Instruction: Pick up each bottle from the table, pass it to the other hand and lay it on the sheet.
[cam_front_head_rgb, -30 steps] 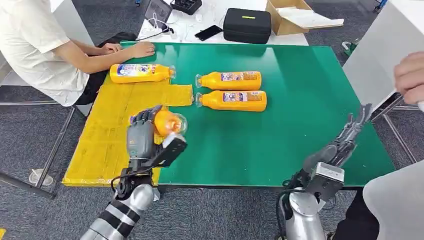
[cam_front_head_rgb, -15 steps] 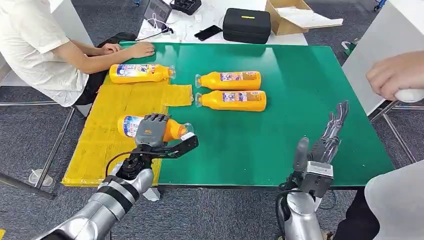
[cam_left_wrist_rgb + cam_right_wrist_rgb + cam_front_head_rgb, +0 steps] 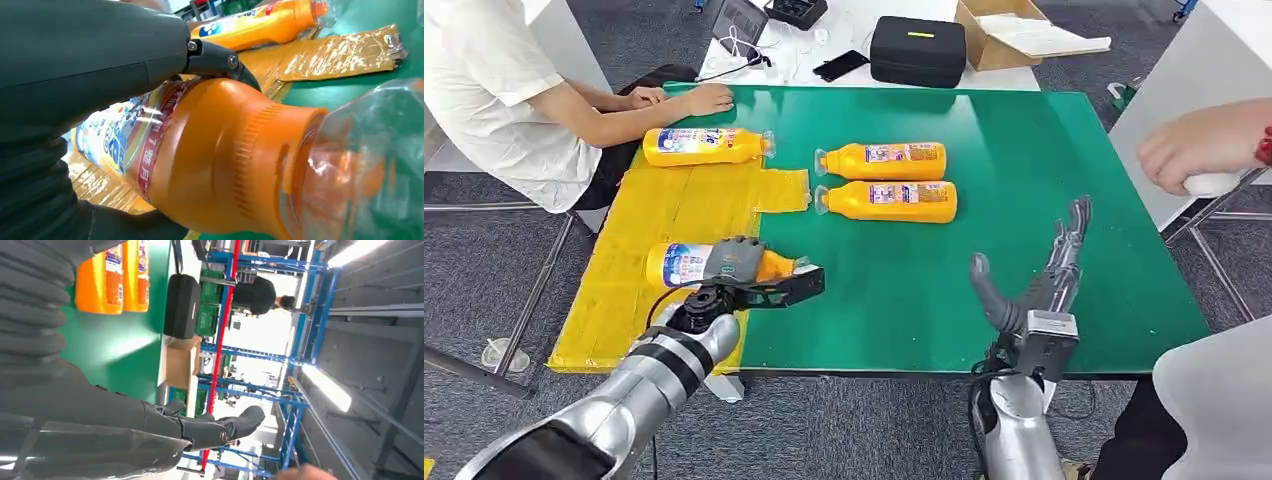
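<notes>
Orange bottle (image 3: 210, 165) wrapped by dark fingers (image 3: 215, 57).

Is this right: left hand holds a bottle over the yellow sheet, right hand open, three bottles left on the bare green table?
Not quite: two bottles lie on the bare green table, not three; the third lies on the yellow sheet. The head view shows this. The left hand is letting go of a bottle; the right hand is open.
</notes>
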Tool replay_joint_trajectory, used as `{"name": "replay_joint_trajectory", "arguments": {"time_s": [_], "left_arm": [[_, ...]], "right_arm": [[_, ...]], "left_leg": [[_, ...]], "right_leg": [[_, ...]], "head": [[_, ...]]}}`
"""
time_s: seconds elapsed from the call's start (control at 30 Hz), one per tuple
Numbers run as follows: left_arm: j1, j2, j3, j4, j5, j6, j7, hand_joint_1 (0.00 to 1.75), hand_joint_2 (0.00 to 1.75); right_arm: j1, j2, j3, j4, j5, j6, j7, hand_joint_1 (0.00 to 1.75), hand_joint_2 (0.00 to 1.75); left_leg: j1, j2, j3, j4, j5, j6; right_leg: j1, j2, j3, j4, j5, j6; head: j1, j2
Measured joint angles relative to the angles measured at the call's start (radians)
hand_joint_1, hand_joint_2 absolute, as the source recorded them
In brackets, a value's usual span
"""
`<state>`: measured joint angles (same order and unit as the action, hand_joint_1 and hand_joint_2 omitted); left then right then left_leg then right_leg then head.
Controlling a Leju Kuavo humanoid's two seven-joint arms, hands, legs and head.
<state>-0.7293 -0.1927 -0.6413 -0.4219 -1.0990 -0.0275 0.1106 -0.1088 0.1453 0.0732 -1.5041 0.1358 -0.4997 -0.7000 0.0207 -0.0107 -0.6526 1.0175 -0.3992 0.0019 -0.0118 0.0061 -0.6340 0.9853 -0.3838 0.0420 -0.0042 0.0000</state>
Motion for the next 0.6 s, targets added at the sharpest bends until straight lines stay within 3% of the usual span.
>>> {"name": "replay_joint_trajectory", "arguments": {"time_s": [0.27,0.43,0.6], "left_arm": [[-0.01,-0.003,0.016,0.05,0.058,-0.025,-0.057,0.0,1.75],[-0.009,-0.011,0.048,0.054,0.138,-0.061,-0.19,0.0,1.75],[-0.008,-0.016,0.066,0.054,0.146,-0.068,-0.202,0.0,1.75]], "right_arm": [[-0.016,0.008,-0.002,0.042,-0.016,0.018,0.0,0.0,1.75],[-0.015,0.008,-0.003,0.055,-0.025,0.018,0.0,0.0,1.75],[-0.015,0.008,-0.004,0.061,-0.026,0.018,0.0,0.0,1.75]], "left_leg": [[0.0,-0.001,0.0,0.0,0.0,0.0],[0.0,-0.001,0.0,0.0,0.0,0.0],[0.0,0.0,0.0,0.0,0.0,0.0]], "right_leg": [[0.0,0.0,0.0,0.0,0.0,0.0],[0.0,0.0,0.0,0.0,0.0,0.0],[0.0,0.0,0.0,0.0,0.0,0.0]], "head": [[0.0,0.0],[0.0,0.0],[0.0,0.0]]}}
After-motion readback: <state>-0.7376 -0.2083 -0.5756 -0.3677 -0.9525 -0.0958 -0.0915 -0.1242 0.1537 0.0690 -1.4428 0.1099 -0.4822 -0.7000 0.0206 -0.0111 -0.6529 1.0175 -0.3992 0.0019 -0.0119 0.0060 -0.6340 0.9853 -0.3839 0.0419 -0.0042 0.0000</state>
